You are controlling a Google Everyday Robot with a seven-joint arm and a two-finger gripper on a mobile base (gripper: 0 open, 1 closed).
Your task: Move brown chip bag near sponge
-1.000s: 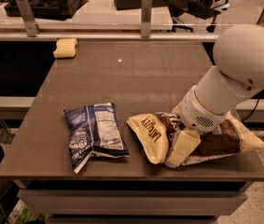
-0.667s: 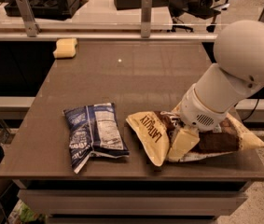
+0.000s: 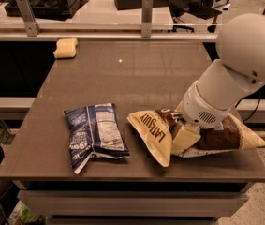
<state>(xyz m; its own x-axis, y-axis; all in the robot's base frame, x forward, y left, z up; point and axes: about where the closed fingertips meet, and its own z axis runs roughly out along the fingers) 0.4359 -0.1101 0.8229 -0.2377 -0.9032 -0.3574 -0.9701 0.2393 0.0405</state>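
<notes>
**Position of parts.** The bag (image 3: 155, 131) lies at the front right of the surface (image 3: 136, 78), close to the front edge. The claw (image 3: 181, 135) is down on the middle of the bag, at the end of the white arm (image 3: 225, 88), which comes in from the right. The claw is together, but whether it is clamped on the bag cannot be told, because the wrist housing covers the contact.

**Axis of the bag.** The long axis runs left to right, roughly parallel to the front edge. The left cream end, with the lettering, is curled up off the surface and points toward the blue bag (image 3: 94, 135), which lies just beside it. The right cream end lies flat and points toward the right edge of the surface. The claw crosses this axis at about mid-length.

**Governing relation.** The sponge (image 3: 66, 48) sits at the far left corner of the surface, well apart from the claw. From the claw it lies away and to the left, on a diagonal across the surface.

**Judgement for the next move.**
- Carry the bag along that diagonal.
- The line appears to pass behind the blue bag, over bare surface.
- The curled left end would lead. Keep it above the blue bag.
- A loose hold at mid-length may let either end sag or drag.
</notes>
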